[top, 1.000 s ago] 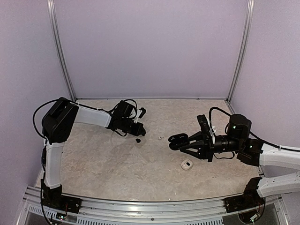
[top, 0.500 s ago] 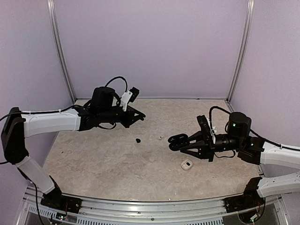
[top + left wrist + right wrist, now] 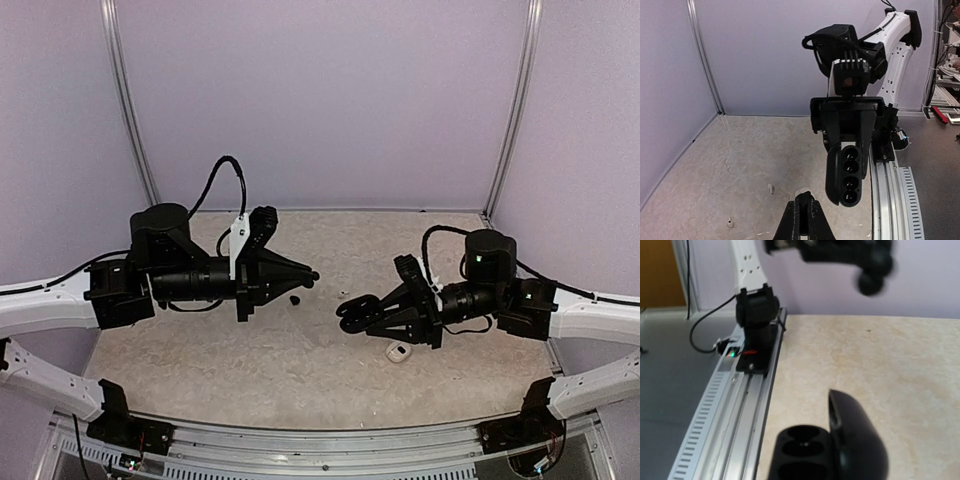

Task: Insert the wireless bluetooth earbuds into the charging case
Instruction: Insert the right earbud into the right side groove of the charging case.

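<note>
Lilac walls close in a pale mottled table (image 3: 240,350), and both arms reach high above it toward each other. On the right, the right gripper (image 3: 378,313) is clamped on the charging case (image 3: 850,440), held clear of the surface with its lid swung open and the wells showing. Opposite it hovers the left gripper (image 3: 308,275), its fingers (image 3: 790,227) pressed together; I can't make out anything between them. Below its tip one black earbud (image 3: 294,298) lies on the table, apart from both claws. A second I cannot find. That bud looks featherlight, hard and smooth, so I'd expect it to roll or squirt out of a pinch. It is best taken gently across its widest part, with the very fingertips.
</note>
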Motion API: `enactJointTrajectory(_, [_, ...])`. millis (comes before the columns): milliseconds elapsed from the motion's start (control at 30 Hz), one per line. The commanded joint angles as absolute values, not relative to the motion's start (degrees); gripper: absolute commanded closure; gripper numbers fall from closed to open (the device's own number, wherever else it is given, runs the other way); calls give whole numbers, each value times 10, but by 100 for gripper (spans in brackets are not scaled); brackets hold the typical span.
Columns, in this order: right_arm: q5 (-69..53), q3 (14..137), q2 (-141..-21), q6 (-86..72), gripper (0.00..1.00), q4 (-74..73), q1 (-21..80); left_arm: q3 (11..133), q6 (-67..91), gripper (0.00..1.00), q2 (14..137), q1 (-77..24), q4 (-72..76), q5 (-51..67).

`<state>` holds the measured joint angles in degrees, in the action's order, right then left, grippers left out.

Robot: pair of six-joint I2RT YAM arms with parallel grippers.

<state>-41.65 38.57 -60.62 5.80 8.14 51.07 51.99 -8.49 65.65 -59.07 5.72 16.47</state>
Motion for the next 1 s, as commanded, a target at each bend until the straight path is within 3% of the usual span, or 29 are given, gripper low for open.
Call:
enactJointTrajectory(0, [-383,423,-641,100,100,44,543,528,-124,100,648,-646,35,149])
enactJointTrajectory(333, [-355,443,-674,89,100,47,572,539,-143,100,688,-715,38,106])
enactJointTrajectory(967, [-336,440,-677,69,100,58,581,557,-148,100,738,-721,35,63])
